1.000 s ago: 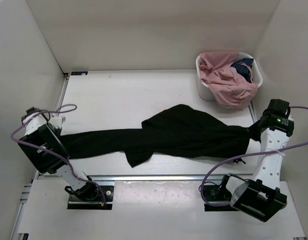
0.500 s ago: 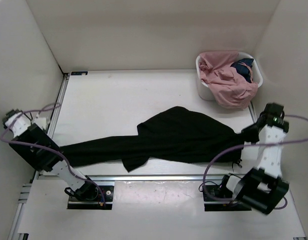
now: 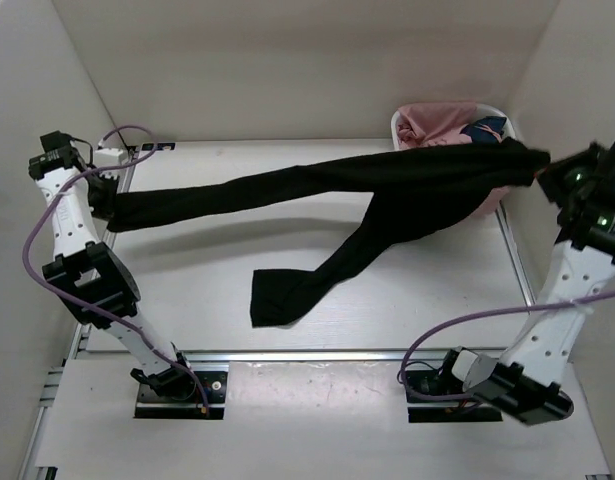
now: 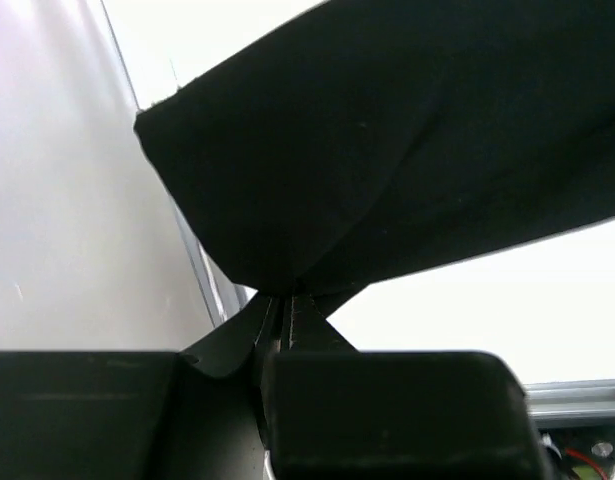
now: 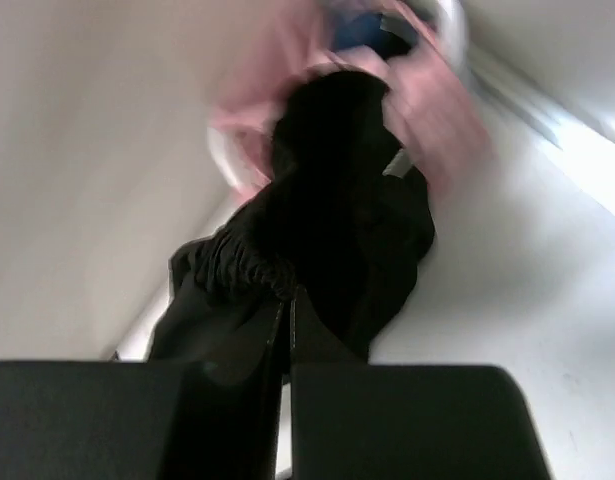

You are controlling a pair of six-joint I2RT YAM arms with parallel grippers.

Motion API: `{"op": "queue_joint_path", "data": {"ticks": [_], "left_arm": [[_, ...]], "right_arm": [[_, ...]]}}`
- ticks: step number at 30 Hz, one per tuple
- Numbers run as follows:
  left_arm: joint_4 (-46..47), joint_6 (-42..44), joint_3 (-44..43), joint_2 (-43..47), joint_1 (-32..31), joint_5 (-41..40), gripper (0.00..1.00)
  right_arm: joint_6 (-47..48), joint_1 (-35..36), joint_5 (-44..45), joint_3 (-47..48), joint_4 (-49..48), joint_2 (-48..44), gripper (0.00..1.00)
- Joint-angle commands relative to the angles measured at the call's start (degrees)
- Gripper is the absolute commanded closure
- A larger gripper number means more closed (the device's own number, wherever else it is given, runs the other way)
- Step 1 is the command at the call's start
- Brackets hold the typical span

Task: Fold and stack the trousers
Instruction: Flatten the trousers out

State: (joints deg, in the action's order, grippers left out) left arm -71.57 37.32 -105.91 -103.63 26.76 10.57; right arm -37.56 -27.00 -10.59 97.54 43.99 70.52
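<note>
The black trousers hang stretched in the air between both arms, high over the white table. My left gripper is shut on one leg's end at the left; in the left wrist view the fabric fans out from my pinched gripper. My right gripper is shut on the gathered waist at the right; the right wrist view shows bunched cloth at the gripper. The other leg dangles down, its end resting on the table.
A white basket with pink and dark blue clothes stands at the back right, partly behind the raised trousers. White walls close in on the left, back and right. A metal rail runs along the near table edge.
Both arms have risen and swung toward the back, lifting the trousers off the table and pulling them taut. One leg has dropped free and now hangs down to the table.
</note>
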Motion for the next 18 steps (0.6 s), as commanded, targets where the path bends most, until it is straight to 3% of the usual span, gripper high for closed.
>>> {"op": "queue_joint_path", "data": {"ticks": [1, 5, 7, 12, 14, 18], "left_arm": [[-0.06, -0.41, 6.05, 3.17, 3.64, -4.94, 0.86], [1.42, 3.19, 15.97, 3.78, 5.32, -9.32, 0.86], [5.1, 4.25, 23.44, 5.1, 5.84, -12.75, 0.85], [11.97, 6.45, 33.39, 5.64, 7.76, -19.26, 0.83], [12.51, 6.97, 33.4, 4.59, 9.53, -19.27, 0.86], [12.51, 7.5, 28.49, 1.25, 14.44, -19.27, 0.86]], "right_arm": [[-1.19, -3.22, -0.4, -12.86, 7.95, -3.78, 1.0], [-2.51, -5.25, 2.49, -35.16, 8.57, -9.95, 1.0], [-2.52, -6.12, 4.95, -39.95, 9.27, -11.55, 1.0], [1.09, -6.13, 16.54, -44.71, 11.38, -12.77, 1.0], [2.4, -6.13, 22.7, -44.71, 12.78, -12.78, 1.0], [3.02, -6.13, 23.69, -43.67, 12.79, -12.26, 1.0]]}}
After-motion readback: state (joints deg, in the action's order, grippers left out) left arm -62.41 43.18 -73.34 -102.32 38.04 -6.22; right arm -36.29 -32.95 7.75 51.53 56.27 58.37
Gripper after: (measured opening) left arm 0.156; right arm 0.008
